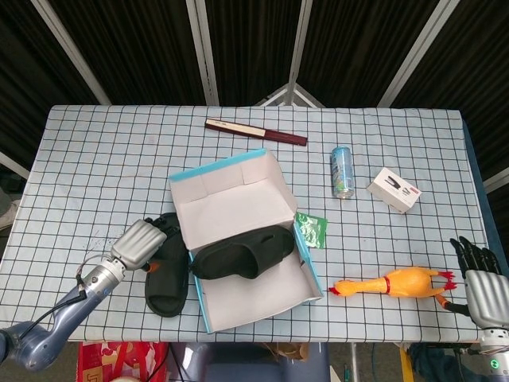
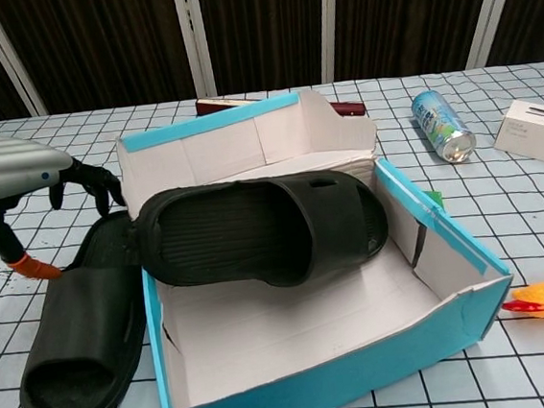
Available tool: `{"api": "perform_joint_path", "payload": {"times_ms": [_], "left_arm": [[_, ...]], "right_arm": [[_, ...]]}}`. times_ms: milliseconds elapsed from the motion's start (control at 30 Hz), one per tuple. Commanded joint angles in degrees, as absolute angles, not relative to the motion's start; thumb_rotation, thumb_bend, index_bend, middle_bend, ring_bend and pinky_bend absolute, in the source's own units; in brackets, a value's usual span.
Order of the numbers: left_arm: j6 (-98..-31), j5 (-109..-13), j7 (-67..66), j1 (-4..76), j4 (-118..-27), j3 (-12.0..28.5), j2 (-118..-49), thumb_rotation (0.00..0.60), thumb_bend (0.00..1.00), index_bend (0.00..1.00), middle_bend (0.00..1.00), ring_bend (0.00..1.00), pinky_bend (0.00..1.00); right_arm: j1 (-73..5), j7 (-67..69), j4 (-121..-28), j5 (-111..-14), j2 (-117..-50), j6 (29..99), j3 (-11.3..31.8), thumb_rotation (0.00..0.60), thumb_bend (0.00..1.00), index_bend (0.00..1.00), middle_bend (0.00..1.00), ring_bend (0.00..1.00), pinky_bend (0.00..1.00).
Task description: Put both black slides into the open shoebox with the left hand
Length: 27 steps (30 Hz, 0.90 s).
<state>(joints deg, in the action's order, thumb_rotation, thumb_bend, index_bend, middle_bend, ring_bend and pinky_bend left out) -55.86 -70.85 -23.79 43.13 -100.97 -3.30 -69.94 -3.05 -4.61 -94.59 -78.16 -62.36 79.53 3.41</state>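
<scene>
Table (image 1: pixel 95 159): a white cloth with a black grid covered the whole top.
Shoebox (image 1: pixel 238 199): sat open near the table's front edge, white inside, blue along the rims, its lid flap standing up at the back.
Slide in box (image 1: pixel 242 253): one black slide lay across the shoebox, its heel end propped on the left wall and jutting over it.
Slide on table (image 1: pixel 165 274): the other black slide lay flat just left of the shoebox, touching its wall, toe strap toward the front.
Left hand (image 1: pixel 141 243): hovered over the back end of the table slide, palm down, fingers (image 2: pixel 97 185) spread apart and clasping nothing; whether they touched the slide could not be told.
Right hand (image 1: pixel 479 278): hovered at the table's front right corner, fingers apart, holding nothing.
Rubber chicken (image 1: pixel 394 283): lay right of the shoebox, near the right hand.
Long dark red case (image 1: pixel 256 132): behind the shoebox.
Can (image 1: pixel 342 171): lay on its side, right of the lid.
Small white box (image 1: pixel 394 189): right of the can.
Green packet (image 1: pixel 311 228): against the shoebox's right wall.
</scene>
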Motion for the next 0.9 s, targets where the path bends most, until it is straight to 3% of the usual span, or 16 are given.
{"api": "perform_joint_path", "payload": {"times_ms": [33, 900], "left_arm": [[-55.73, -70.52, -24.95, 43.64, -100.28, -2.23, -70.76, 0.600, 0.15, 0.16, 0.29, 0.22, 0.37], [-55.44, -64.93, -37.90, 47.71, -92.47, 3.33, -79.02, 0.600, 0.15, 0.17, 0.28, 0.22, 0.37]], "right_arm": [[-3.12, -4.73, -94.64, -78.22, -62.39, 79.44, 3.38, 0.600, 0.16, 0.00, 0.05, 0.09, 0.07], [-3.43, -5.30, -94.58, -77.47, -62.54, 78.71, 3.44, 0.600, 0.16, 0.00, 0.05, 0.09, 0.07]]}}
